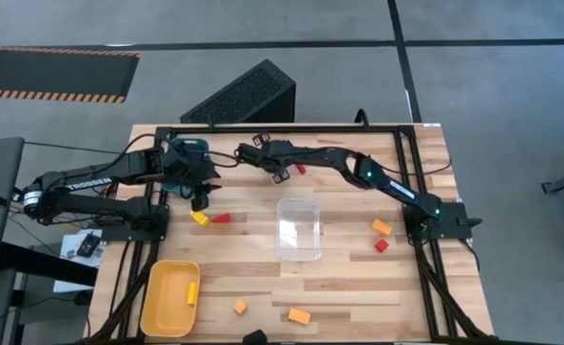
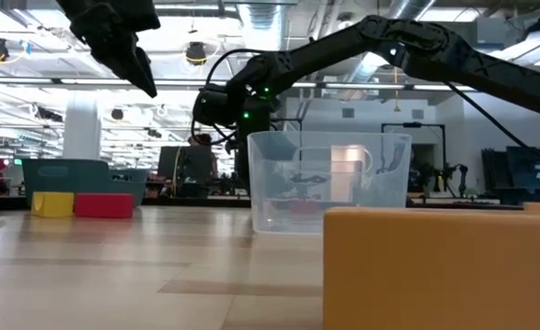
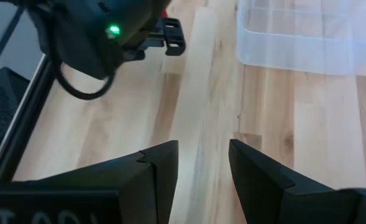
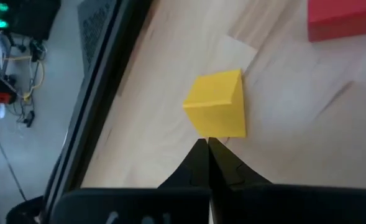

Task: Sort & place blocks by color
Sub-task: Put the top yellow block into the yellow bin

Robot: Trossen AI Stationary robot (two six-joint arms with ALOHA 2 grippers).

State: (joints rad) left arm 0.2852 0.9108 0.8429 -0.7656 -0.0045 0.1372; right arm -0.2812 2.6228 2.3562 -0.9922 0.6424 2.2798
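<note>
We look down on a wooden table [image 1: 358,278] with an arm mounted at its left edge and another at its right edge. In the near-left corner sits a yellow tray [image 1: 162,305], and a yellow bar [image 1: 193,292] lies inside it against its right wall. The left gripper [image 1: 202,199] reaches in from the left edge and hangs raised above the table. Its fingers [image 3: 161,163] are moderately parted with nothing between them. Just beside it on the table we find a yellow block [image 1: 199,218] and, just to the right of that, a red block [image 1: 221,218]; the two lie close together without touching. Near the near edge, right of the tray, lies a small orange block [image 1: 239,307]. The right gripper [image 4: 207,144] stretches from the right edge across to the far-middle of the table, its fingers pressed together and empty. In its wrist view the tips line up with another yellow block, and we cannot tell whether they touch it. A second red block [image 1: 299,170] lies just beside that arm's wrist, near the far edge. A clear plastic box [image 1: 299,251] stands open at the table's middle, with no block visible inside. An orange bar [image 1: 299,315] lies by the near edge, in front of the box. Toward the right edge we see an orange block [image 1: 382,227] with a third red block [image 1: 381,245] just in front of it.
</note>
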